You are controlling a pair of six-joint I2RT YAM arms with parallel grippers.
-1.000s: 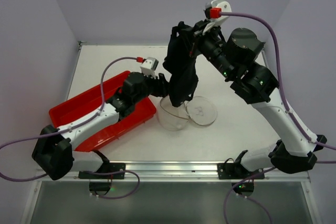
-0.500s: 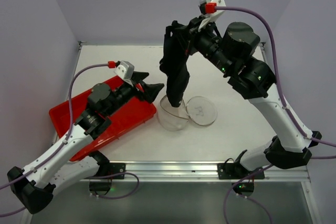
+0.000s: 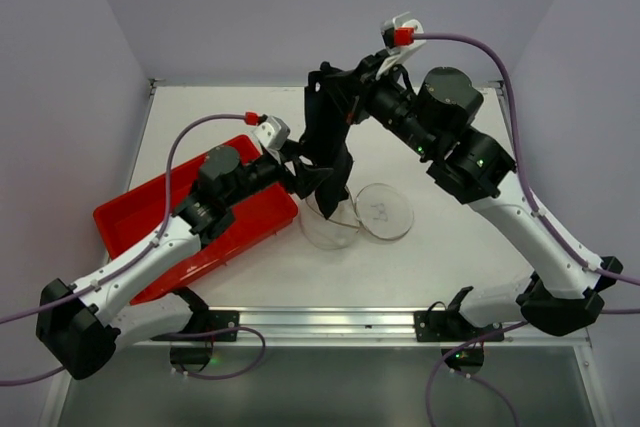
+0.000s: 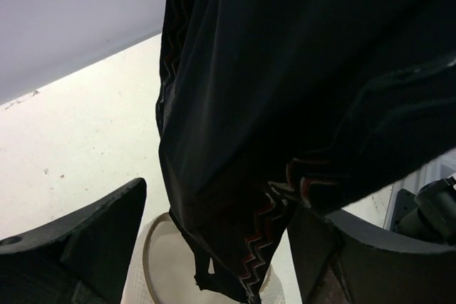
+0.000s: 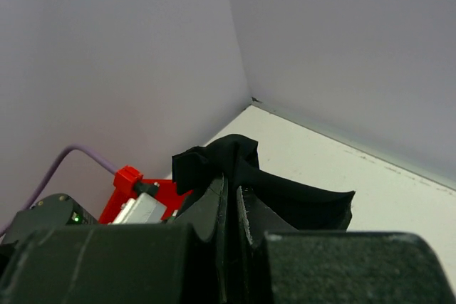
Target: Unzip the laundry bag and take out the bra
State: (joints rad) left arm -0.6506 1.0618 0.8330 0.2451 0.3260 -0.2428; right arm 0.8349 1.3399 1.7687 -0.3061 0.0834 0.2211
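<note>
The black bra (image 3: 330, 142) hangs in the air from my right gripper (image 3: 326, 80), which is shut on its top fold (image 5: 214, 158). Its lower end dangles into the open laundry bag (image 3: 328, 229), a white mesh drum standing on the table with its round lid (image 3: 385, 212) lying flat beside it. My left gripper (image 3: 310, 179) is open, one finger (image 4: 92, 240) on each side of the bra's lower part (image 4: 271, 140), just above the bag's rim (image 4: 153, 261). In the right wrist view the right gripper (image 5: 231, 186) pinches the cloth tightly.
A red tray (image 3: 190, 222) lies at the left under my left arm. The purple walls stand close behind and to both sides. My right arm reaches high over the middle of the table.
My left arm pulled back over the red tray with its jaws opening, then swung in to straddle the bra's lower end. My right gripper carried the bra slightly left and lower.
</note>
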